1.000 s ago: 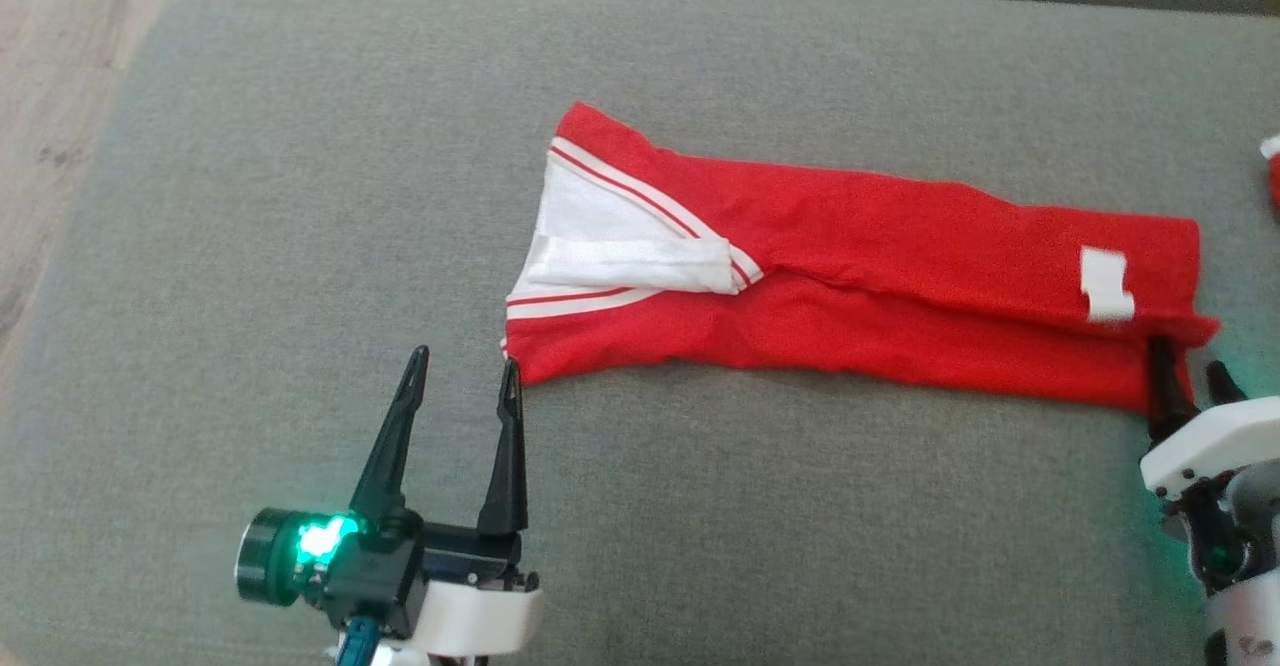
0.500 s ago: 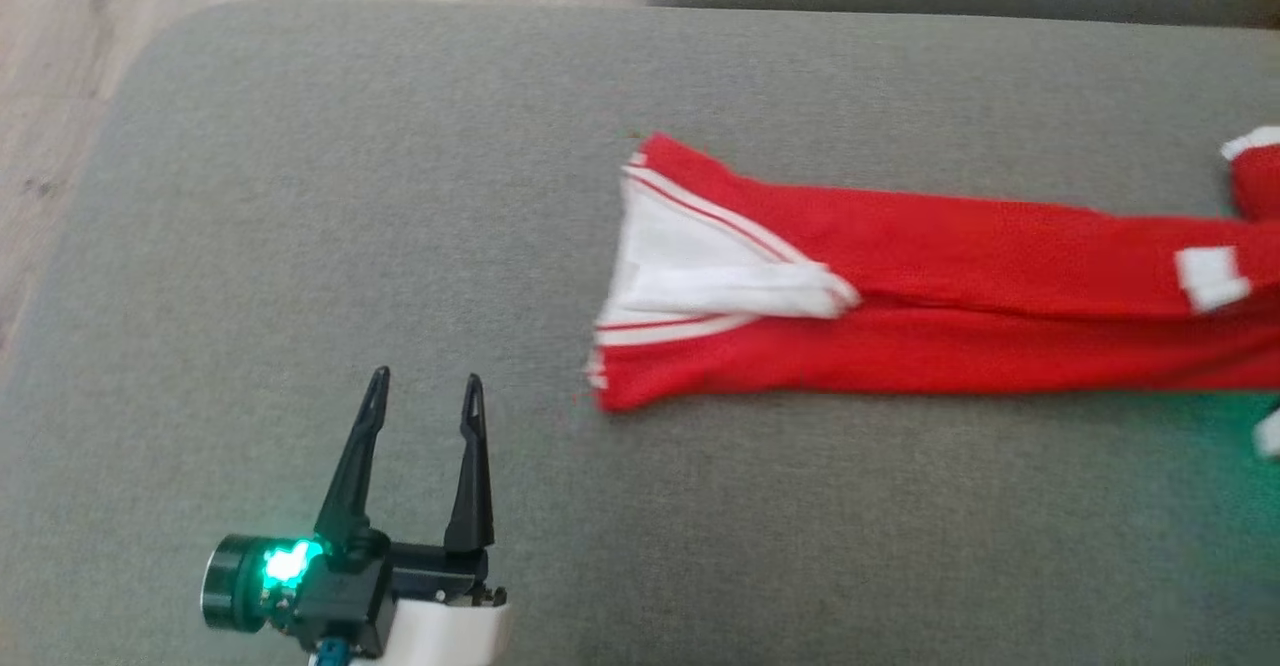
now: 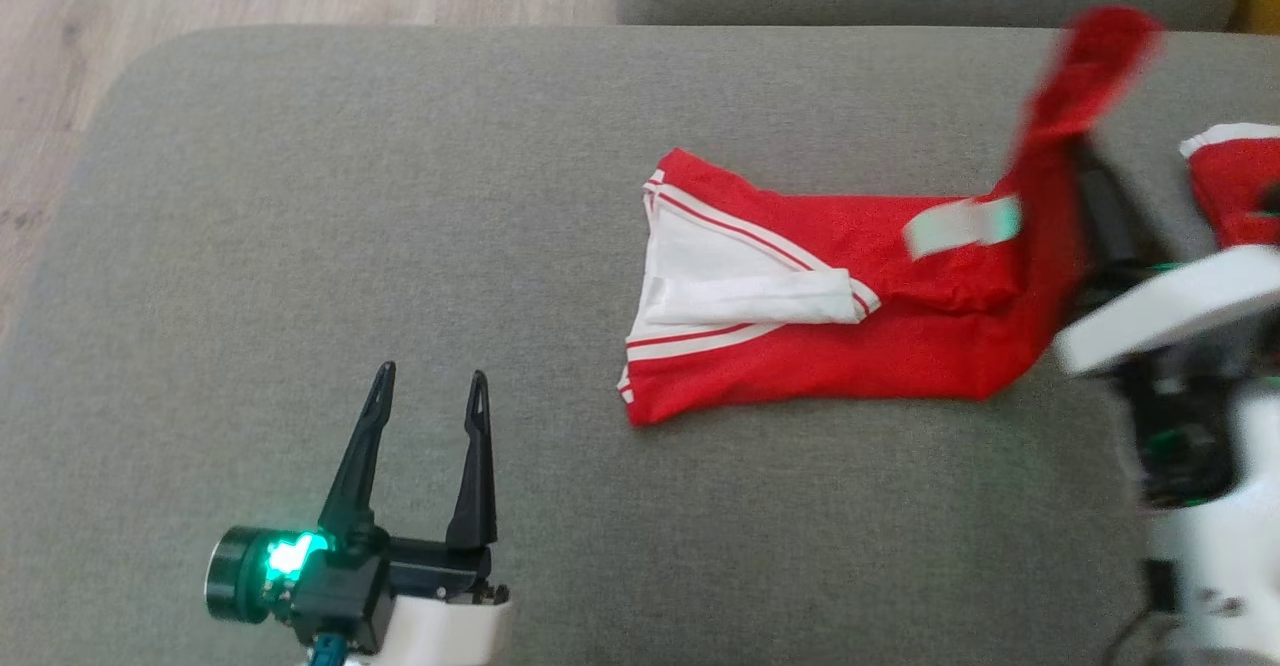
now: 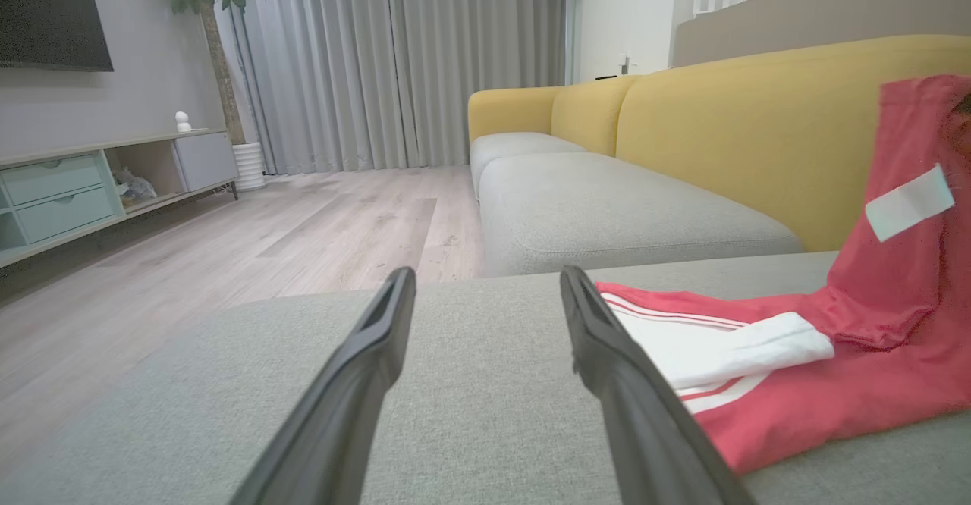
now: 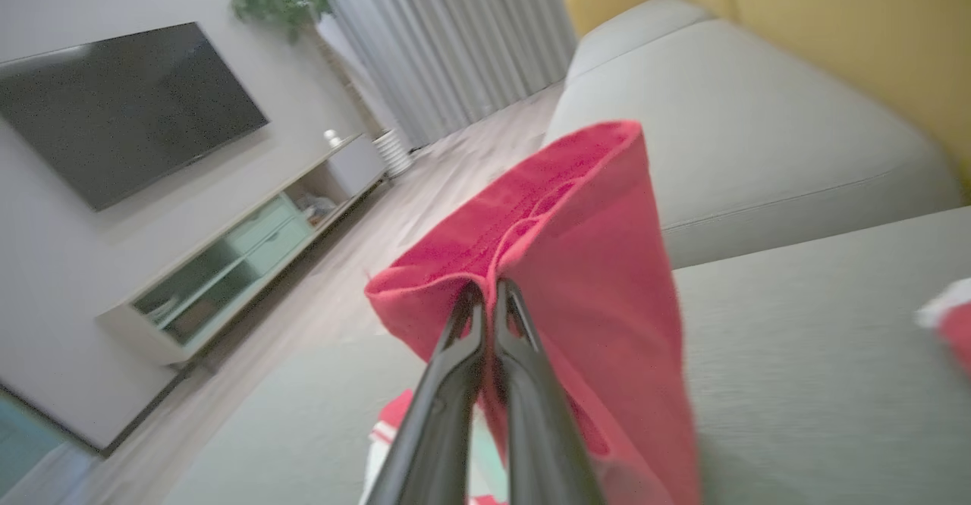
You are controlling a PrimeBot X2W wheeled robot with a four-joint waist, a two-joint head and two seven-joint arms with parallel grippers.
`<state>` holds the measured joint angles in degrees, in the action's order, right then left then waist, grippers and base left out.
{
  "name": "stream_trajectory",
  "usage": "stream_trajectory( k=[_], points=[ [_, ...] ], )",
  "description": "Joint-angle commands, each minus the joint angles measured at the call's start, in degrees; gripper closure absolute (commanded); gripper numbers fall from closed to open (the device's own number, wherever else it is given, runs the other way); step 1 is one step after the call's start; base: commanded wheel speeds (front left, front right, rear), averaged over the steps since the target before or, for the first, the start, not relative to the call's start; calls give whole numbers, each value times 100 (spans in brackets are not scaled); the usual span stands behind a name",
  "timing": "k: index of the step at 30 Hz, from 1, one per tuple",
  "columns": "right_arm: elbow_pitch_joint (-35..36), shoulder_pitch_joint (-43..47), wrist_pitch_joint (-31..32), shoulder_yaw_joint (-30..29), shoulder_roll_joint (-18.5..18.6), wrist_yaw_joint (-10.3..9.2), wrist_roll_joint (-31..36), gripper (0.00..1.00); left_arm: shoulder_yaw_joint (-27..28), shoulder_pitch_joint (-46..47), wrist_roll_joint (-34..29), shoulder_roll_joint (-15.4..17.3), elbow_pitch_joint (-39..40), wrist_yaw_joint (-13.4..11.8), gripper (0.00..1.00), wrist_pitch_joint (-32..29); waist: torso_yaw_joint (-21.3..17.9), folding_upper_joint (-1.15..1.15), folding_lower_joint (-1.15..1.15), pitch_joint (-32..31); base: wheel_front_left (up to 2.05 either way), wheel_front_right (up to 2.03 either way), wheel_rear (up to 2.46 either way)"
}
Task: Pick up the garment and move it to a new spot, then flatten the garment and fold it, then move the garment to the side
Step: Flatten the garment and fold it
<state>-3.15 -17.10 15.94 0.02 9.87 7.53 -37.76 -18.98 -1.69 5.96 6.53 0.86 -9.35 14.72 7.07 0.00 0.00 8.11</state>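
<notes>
grey cushion (image 3: pixel 300 196): right jaws pinch red garment (image 3: pixel 800 366), plain white label (image 4: pixel 909 203).

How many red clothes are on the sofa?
2. One red garment lies on the cushion, its right end lifted in the right gripper. A second red piece sits further right, partly cut off by the picture's edge. More may lie out of view.

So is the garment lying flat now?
No. One end of the garment is lifted off the cushion, pinched by the right gripper, fingers shut.
</notes>
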Motion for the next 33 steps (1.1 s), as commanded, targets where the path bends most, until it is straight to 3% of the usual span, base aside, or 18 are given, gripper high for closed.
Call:
stream_trajectory(
  k=[1,6,13,14,15,16,19,22,33],
  points=[
    [246,-256,30,431,-162,-4,14,100,219,108,-63,-54,141,41,0,28,79,0,0,31,0,0,0],
    [-46,-387,36,1256,-502,-4,61,100,247,161,-65,-120,73,148,0,28,250,0,0,64,0,0,0],
    [-1277,-615,-381,2036,-692,-4,-6,100,211,192,-66,-245,-39,264,0,28,592,0,0,94,0,0,0],
    [-1442,-638,-465,2145,-694,-4,-101,80,213,197,-68,-256,-47,272,0,28,631,0,0,98,0,0,0],
    [-1577,-661,-555,2259,-696,-4,-214,10,222,196,-69,-266,-54,278,0,28,657,0,0,99,0,0,0],
    [-1676,-686,-675,2352,-696,-4,-363,0,234,190,-70,-274,-61,281,0,28,674,0,0,103,0,0,0],
    [-1758,-759,-1090,2589,-697,-4,-853,0,276,166,-78,-294,-80,287,0,28,691,0,0,94,0,0,0],
    [-1722,-802,-1609,2495,-698,-4,-839,0,327,116,-24,-312,-105,311,0,28,626,0,0,17,0,0,0],
    [-937,442,-2985,1147,225,-4,1061,0,647,-168,205,-348,-117,361,0,28,53,0,0,-446,0,0,0]
  ],
)
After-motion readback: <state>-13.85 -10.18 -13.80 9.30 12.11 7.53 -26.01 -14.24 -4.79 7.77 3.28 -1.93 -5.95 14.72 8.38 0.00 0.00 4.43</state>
